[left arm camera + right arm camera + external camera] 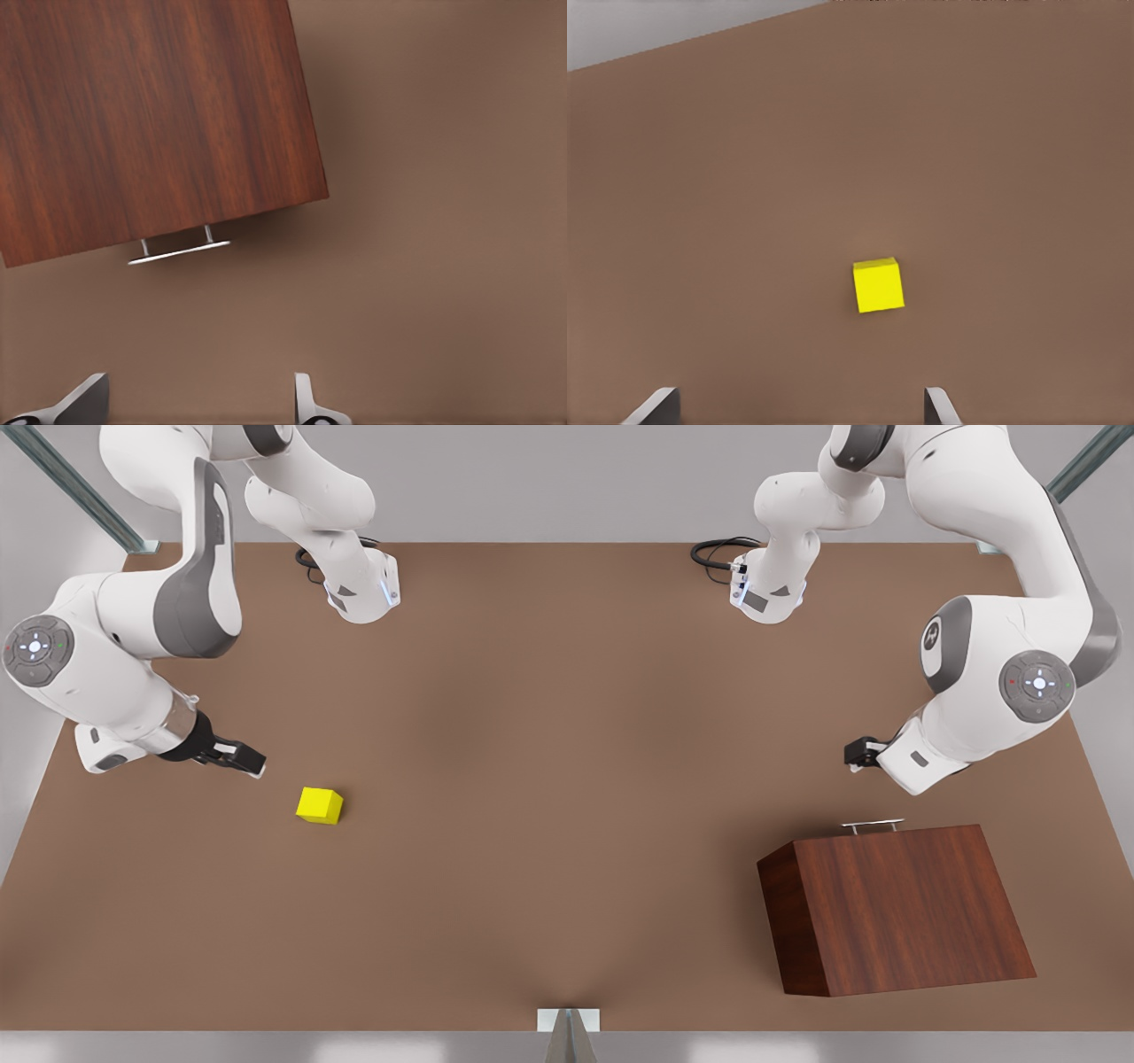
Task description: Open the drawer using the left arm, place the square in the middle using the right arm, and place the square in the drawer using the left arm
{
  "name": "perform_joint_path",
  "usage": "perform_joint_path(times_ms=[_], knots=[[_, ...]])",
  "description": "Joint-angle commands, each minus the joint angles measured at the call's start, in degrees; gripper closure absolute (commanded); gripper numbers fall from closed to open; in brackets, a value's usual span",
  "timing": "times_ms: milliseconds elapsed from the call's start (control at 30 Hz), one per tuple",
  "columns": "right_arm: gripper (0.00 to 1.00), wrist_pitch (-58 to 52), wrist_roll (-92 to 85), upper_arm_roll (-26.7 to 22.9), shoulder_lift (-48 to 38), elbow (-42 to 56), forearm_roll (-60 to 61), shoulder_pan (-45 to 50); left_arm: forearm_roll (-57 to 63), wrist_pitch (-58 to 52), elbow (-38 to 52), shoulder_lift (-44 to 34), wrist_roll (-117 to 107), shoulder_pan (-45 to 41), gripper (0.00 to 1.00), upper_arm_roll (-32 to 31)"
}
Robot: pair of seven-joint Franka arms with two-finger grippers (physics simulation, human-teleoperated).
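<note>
Two spread hands: left hand (856,755) near drawer (155,124) handle (178,251), thin, stiff; right hand (251,763) well apart, beside light rigid square (320,805).

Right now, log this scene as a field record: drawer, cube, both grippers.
drawer: shut in the wooden cabinet; silver bar handle free
yellow cube: on bare tabletop, front view's left, untouched
left gripper: open, near the handle, apart from it
right gripper: open, beside the cube, not touching
</note>
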Motion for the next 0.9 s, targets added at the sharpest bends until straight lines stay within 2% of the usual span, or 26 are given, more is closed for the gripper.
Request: perform_joint_path(times_ms=[0, 33, 67, 133, 233, 300, 367, 433, 533, 867], knots=[[0.0, 0.12, 0.0, 0.0, 0.12, 0.0, -0.08, -0.05, 0.11, -0.15, -0.19, -0.07, -0.23, 0.0, 0.0, 0.0], [0.0, 0.82, 0.0, 0.0, 0.3, 0.09, 0.09, -0.23, 0.03, -0.33, -1.24, -0.16, -0.67, 0.0, 0.0, 0.26], [0.0, 0.47, -0.26, -0.09, 0.3, 0.18, 0.44, -0.66, -0.06, 2.29, -8.34, -1.83, -9.76, 0.0, 0.0, 1.93], [0.0, -0.06, -0.97, 0.0, 0.3, 1.06, 0.18, -1.37, 0.55, 17.14, -23.73, -5.61, -37.47, -0.09, 0.0, 2.02], [0.0, -0.06, -6.24, 0.0, 1.0, 1.15, 0.44, -1.46, -2.43, 36.48, -36.84, -7.63, -56.74, -0.09, 0.0, 6.94], [0.0, -0.06, -8.26, 0.0, 1.26, 0.79, 0.35, -1.46, -3.58, 40.44, -40.18, -8.25, -57.8, -0.09, 0.0, 9.14], [0.0, -0.06, -13.09, 0.0, 2.14, 0.79, 0.26, -1.55, -3.58, 47.82, -44.57, -8.78, -68.68, -0.09, 0.0, 9.4], [0.0, -0.06, -13.97, 0.0, 2.49, 0.62, 0.18, -1.55, -3.58, 50.55, -45.19, -8.69, -74.58, -0.09, 0.0, 10.28], [0.0, 0.82, -13.27, 0.0, 7.33, 1.06, 0.44, -1.02, -3.58, 58.38, -48.8, -8.69, -78.37, 0.0, 0.0, 11.95], [0.0, 18.13, -13.18, 0.09, 22.0, -5.27, 0.26, -1.19, -3.05, 69.98, -51.87, -6.84, -77.84, 0.09, 0.0, 12.39]])
